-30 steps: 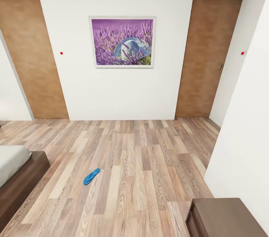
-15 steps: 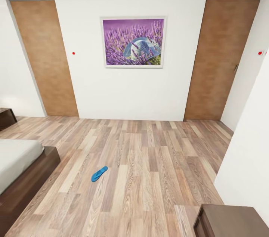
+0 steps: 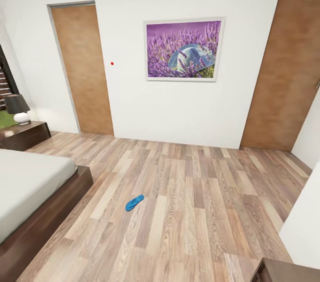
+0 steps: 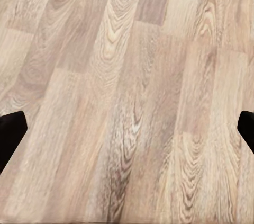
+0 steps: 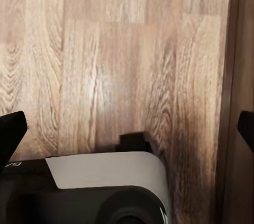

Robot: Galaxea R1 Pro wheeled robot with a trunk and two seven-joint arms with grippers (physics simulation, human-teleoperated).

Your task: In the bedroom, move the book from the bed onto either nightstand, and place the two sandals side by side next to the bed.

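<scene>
One bright blue sandal point(image 3: 134, 202) lies alone on the wood-plank floor, a short way off the foot corner of the bed point(image 3: 31, 184). The bed, with pale mattress and dark brown frame, takes up the lower left of the head view. Beyond its far side stands a dark nightstand point(image 3: 24, 134) carrying a lamp. The other sandal and the book are out of view. In the left wrist view my left gripper point(image 4: 127, 134) is open over bare floor, with dark fingertips point(image 4: 10, 134) at both edges. My right gripper point(image 5: 127, 134) is open too, above the floor.
Two brown doors point(image 3: 84, 69) point(image 3: 289, 73) flank the lavender picture point(image 3: 183, 49) on the far wall. A white wall point(image 3: 306, 224) juts in at the right, with a dark cabinet corner point(image 3: 284, 273) below it. My own base point(image 5: 106, 192) shows in the right wrist view beside dark wood point(image 5: 241, 49).
The head view has swung left, so the whole picture has shifted right. More of the bed and the nightstand with its lamp have come into view. The sandal stays put on the floor.
</scene>
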